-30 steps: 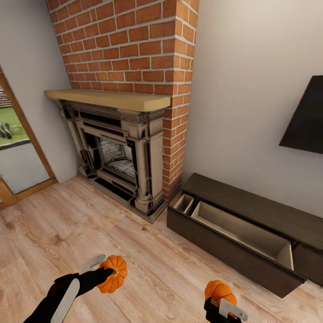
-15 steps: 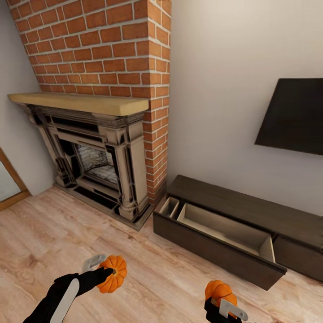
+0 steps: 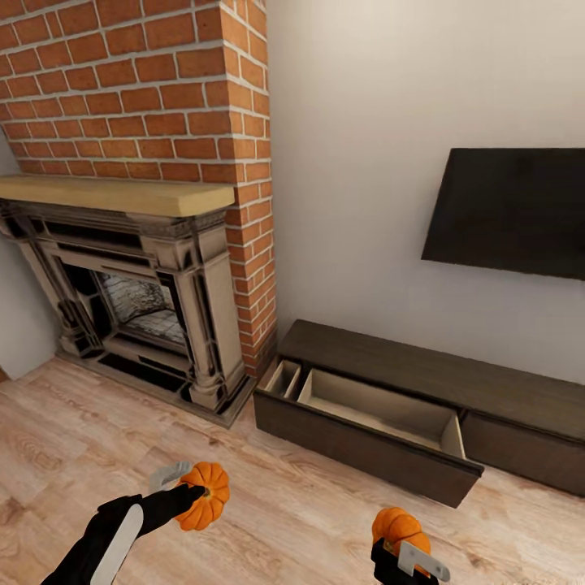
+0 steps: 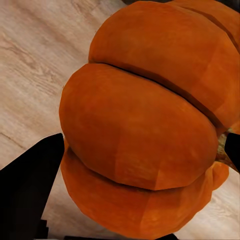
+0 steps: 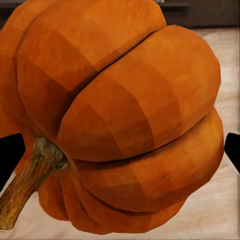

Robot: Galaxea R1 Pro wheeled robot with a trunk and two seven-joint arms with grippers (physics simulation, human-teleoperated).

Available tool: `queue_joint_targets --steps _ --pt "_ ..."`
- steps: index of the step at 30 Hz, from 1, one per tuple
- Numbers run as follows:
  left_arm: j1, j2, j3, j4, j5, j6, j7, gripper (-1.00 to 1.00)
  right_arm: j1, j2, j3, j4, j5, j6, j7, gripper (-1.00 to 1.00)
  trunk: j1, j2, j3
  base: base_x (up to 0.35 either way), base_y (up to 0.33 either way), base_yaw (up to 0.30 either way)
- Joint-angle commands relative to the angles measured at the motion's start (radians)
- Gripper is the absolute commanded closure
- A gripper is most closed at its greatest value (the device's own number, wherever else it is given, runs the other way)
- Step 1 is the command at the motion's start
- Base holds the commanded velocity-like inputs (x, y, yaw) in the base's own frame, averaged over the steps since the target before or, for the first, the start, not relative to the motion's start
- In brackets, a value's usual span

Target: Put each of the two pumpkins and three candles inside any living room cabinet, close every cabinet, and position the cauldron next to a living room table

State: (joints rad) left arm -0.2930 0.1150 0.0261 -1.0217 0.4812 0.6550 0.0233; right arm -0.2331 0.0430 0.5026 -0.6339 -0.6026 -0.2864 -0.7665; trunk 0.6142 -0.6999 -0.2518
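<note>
Domestic living room, simulator render. A red brick chimney breast (image 3: 162,89) is rising at 11 o'clock above an ornate fireplace (image 3: 130,309) with a pale wooden mantel (image 3: 114,195). A dark flat screen (image 3: 512,211) is hanging on the plain wall at 2 o'clock. Beneath it, a long low dark-wood cabinet (image 3: 422,374) is standing with one drawer open on light plank flooring (image 3: 65,455).

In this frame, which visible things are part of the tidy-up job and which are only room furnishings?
Job items:
- pumpkin in the left gripper
- pumpkin in the right gripper
- cabinet, its drawer open, pale interior showing, nothing visible inside

Just background:
- fireplace
- brick chimney
- wall-mounted TV
- wooden floor
</note>
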Motion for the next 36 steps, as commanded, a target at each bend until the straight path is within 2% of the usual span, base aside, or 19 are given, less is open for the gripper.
queue_joint_targets --steps 1,7,14,36 --pt "0.000 0.000 0.000 0.000 0.000 0.000 0.000 1.00 0.000 0.000 -0.001 0.000 0.000 0.000 0.001 1.00 0.000 0.000 0.001 0.000 0.000 -0.241" --pt "0.000 0.000 0.000 0.000 0.000 0.000 0.000 1.00 0.000 0.000 -0.002 0.000 0.000 0.000 0.001 1.00 0.000 0.000 0.008 0.000 0.000 -0.241" --pt "0.000 -0.001 0.000 0.000 0.000 0.000 0.000 1.00 0.000 0.000 -0.021 0.000 0.000 0.000 0.001 1.00 0.000 0.000 0.015 0.000 0.000 -0.240" --pt "0.000 -0.001 0.001 -0.003 0.000 -0.001 -0.001 1.00 0.000 0.000 -0.025 0.000 0.000 0.001 0.001 1.00 0.000 0.000 0.033 0.000 0.000 -0.252"
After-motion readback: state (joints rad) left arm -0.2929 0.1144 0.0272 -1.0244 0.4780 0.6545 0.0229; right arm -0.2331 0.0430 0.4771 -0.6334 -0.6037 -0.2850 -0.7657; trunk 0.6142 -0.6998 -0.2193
